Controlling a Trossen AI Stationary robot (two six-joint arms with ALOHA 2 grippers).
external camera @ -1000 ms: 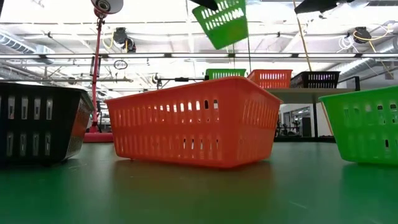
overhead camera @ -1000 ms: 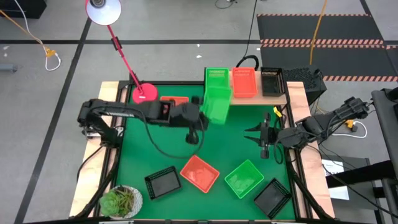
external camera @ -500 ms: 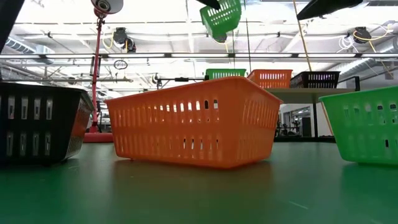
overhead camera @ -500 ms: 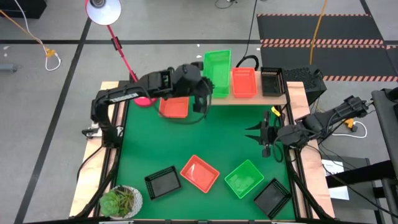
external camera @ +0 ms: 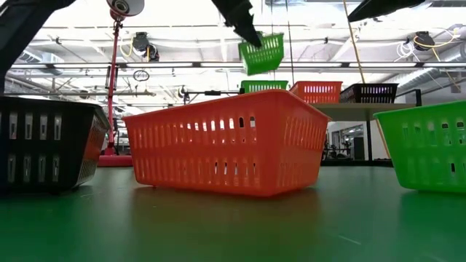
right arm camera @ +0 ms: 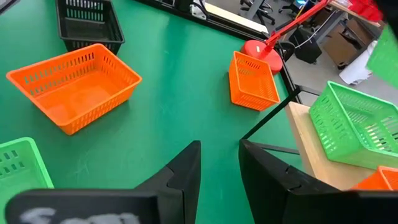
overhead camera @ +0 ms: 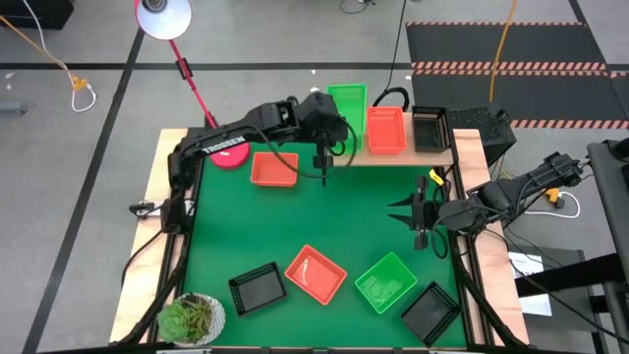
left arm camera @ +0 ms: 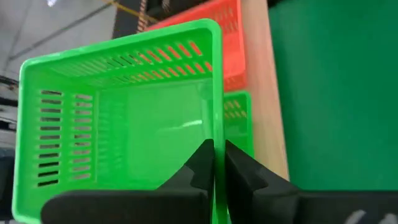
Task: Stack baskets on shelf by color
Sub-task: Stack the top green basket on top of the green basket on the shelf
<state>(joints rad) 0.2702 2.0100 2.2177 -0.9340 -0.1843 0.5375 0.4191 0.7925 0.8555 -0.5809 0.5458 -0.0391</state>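
Green basket in my left gripper, fingers pinching its rim, has travelled from mid-table to above the shelf's left end, seemingly over the green one there. Release is near. Right gripper waits, fingers parted, at the table's right edge.

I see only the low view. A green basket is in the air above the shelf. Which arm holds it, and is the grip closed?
Observer: The left end effector is shut on one side wall of the held green basket.
Operator: Is it above the correct colour?
Observer: Yes. The left wrist view shows the green basket on the shelf directly beneath it, on the shelf.
Operator: Where is the other arm?
Observer: The right end effector is open and holds nothing, near the right edge of the table.
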